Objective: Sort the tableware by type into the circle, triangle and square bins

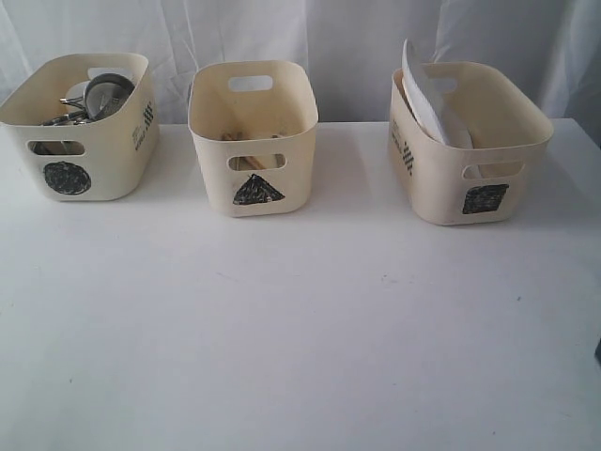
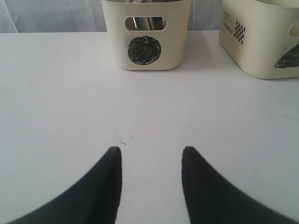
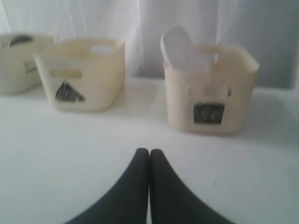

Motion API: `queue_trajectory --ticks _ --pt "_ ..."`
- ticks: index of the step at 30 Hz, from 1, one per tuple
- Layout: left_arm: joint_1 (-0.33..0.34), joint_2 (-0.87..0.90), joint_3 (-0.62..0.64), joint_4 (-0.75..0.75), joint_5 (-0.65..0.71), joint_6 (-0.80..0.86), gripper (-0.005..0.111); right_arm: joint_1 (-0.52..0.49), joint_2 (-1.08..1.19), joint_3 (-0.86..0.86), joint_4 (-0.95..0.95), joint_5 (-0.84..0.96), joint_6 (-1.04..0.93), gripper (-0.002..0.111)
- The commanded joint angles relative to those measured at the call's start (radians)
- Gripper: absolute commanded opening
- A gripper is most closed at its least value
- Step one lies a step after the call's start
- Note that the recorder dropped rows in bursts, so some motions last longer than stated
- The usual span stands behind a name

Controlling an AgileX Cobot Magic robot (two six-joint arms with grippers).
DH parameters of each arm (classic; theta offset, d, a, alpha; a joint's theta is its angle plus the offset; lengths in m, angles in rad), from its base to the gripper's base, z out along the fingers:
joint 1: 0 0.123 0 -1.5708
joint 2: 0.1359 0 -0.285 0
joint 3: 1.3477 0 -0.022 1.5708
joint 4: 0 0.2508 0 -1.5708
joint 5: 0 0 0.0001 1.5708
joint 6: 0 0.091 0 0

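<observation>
Three cream bins stand in a row at the back of the white table. The circle bin (image 1: 80,127) on the left holds steel mugs (image 1: 99,94) and other steel pieces. Wooden chopsticks (image 1: 242,137) show inside the triangle bin (image 1: 254,136) in the middle. A large white plate (image 1: 427,94) leans upright in the square bin (image 1: 470,141) on the right. Only a small piece of my right arm appears in the exterior view, at the right edge. My left gripper (image 2: 151,150) is open and empty over bare table, facing the circle bin (image 2: 145,35). My right gripper (image 3: 149,151) is shut on nothing, facing the square bin (image 3: 210,88).
A white curtain (image 1: 310,38) hangs behind the bins. The white table (image 1: 300,329) stretches wide in front of them. Gaps separate the three bins.
</observation>
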Motion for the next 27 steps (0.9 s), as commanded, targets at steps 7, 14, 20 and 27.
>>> queue_trajectory --ticks 7,14,20,27 --pt "0.001 0.001 0.004 -0.006 -0.003 -0.008 0.047 -0.008 -0.01 0.006 -0.01 0.138 0.007 0.0" --pt "0.001 0.001 0.004 -0.006 -0.003 -0.008 0.047 -0.008 -0.01 0.006 -0.011 0.093 0.016 0.0" --pt "0.001 0.001 0.004 -0.006 -0.003 -0.008 0.047 -0.008 -0.01 0.006 -0.205 0.073 0.276 0.0" --pt "0.001 0.001 0.004 -0.006 -0.003 -0.008 0.047 -0.008 -0.01 0.006 -0.195 0.113 0.283 0.0"
